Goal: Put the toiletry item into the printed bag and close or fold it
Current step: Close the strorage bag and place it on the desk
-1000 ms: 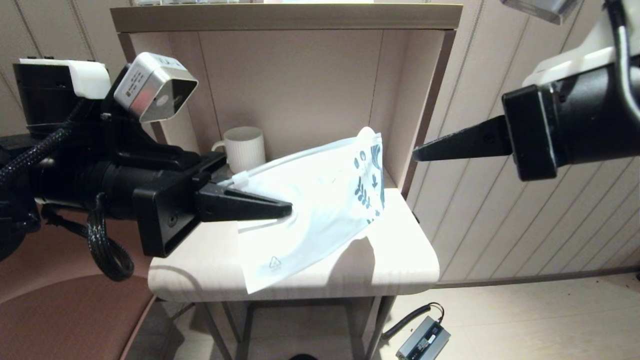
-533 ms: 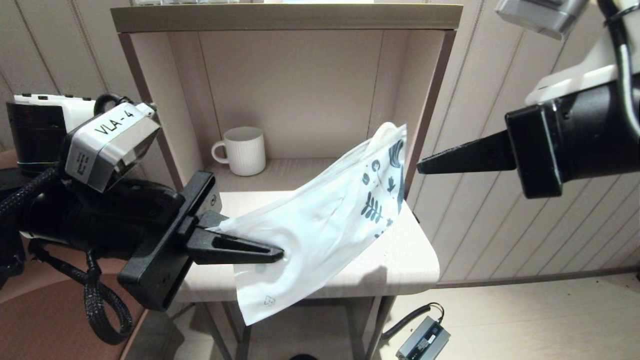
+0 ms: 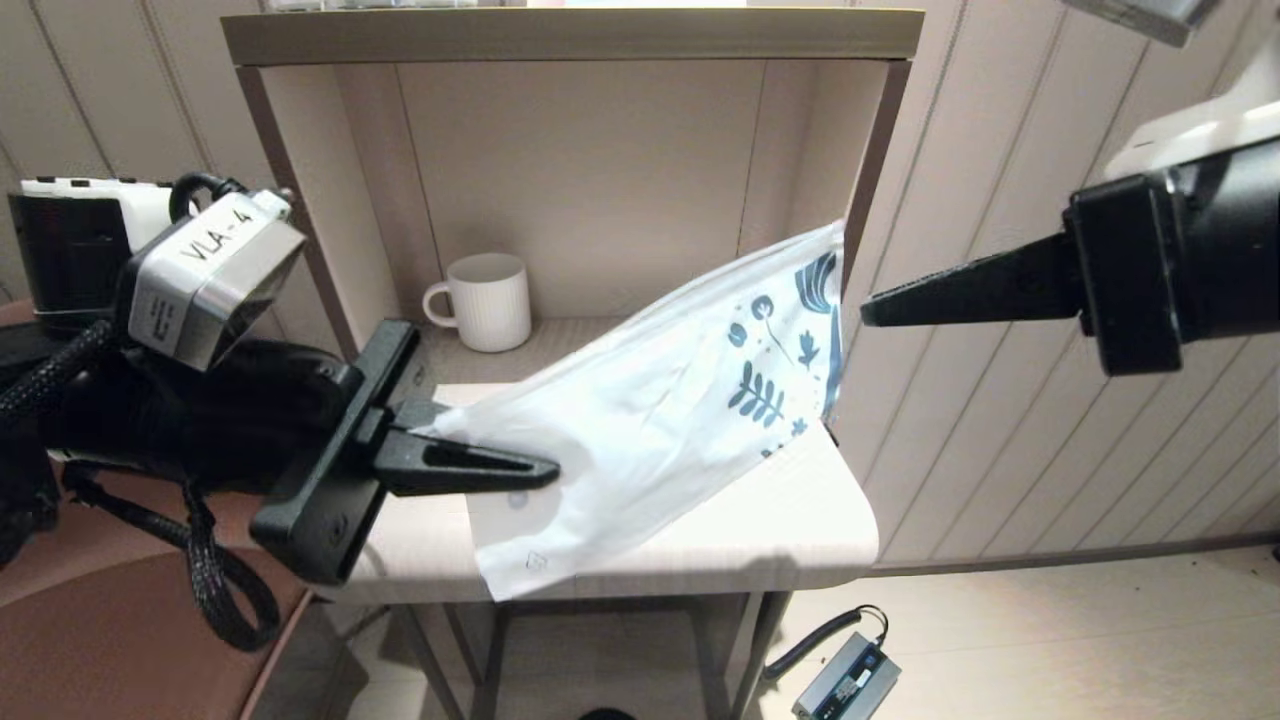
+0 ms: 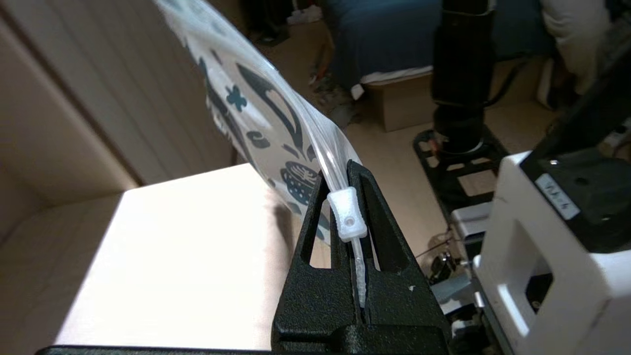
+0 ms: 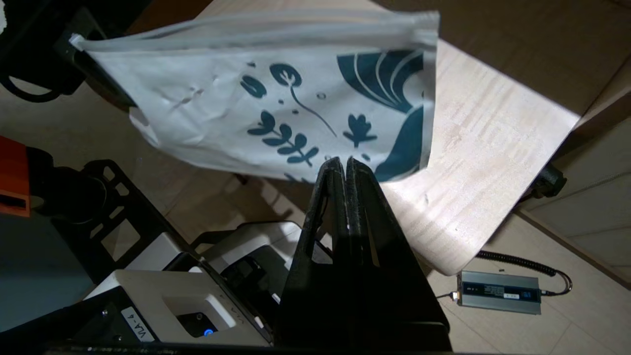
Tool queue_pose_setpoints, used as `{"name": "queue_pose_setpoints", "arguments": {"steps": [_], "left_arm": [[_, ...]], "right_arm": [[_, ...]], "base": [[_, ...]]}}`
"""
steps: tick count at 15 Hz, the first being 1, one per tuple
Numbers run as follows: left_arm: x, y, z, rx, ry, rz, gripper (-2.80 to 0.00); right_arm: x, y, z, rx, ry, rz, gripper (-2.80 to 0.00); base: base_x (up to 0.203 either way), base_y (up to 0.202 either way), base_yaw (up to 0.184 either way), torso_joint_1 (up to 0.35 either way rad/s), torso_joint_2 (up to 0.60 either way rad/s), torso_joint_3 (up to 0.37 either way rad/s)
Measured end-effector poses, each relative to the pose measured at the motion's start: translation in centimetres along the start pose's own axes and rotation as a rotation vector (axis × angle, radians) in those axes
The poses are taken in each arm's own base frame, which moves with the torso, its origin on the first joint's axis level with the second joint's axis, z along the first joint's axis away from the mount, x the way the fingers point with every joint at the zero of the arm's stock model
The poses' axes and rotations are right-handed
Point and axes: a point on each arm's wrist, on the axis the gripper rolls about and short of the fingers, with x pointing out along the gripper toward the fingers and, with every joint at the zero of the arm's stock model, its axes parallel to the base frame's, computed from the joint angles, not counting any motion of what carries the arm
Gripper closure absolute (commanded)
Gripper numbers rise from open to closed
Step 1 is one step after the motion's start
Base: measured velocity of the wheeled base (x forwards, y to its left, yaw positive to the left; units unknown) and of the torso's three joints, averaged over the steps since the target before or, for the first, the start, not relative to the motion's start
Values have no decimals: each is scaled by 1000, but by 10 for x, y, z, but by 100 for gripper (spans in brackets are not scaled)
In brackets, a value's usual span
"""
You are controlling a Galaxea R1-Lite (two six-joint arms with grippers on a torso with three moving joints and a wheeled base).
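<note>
Your left gripper (image 3: 545, 468), clamped on the printed bag (image 3: 680, 400) at its zip slider (image 4: 348, 215), has swung the printed end higher above the tabletop's (image 3: 800, 520) right edge. Your right gripper (image 3: 868, 312) waits closed, empty; the comb is not visible.

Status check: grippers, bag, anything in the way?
Left gripper clamped on printed bag at slider end, bag lifted. Right gripper shut, empty, beside printed end. Comb unseen. Mug behind, clear.

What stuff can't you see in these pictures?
- Comb: in no view; whether it lies inside the opaque printed bag cannot be told.
- Left gripper: head view hides where it clamps; left wrist view shows the zip slider.
- Right gripper: wrist cut off by frame edge.
</note>
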Motion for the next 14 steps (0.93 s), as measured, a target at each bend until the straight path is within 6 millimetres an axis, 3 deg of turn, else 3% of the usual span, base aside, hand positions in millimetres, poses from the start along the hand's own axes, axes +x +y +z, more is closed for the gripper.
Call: {"name": "queue_pose_setpoints", "arguments": {"steps": [7,10,14], "left_arm": [[4,30,-30,-126,35,30,0],[8,43,-42,-136,105,150,0],[11,54,-40,-47,159,345,0]], "right_arm": [[-14,5,16,-5,-110,22,0],[-8,6,16,-5,-97,19,0],[0,6,13,-11,-72,19,0]], "base": [[0,0,0,0,0,0],[0,0,0,0,0,0],[0,0,0,0,0,0]]}}
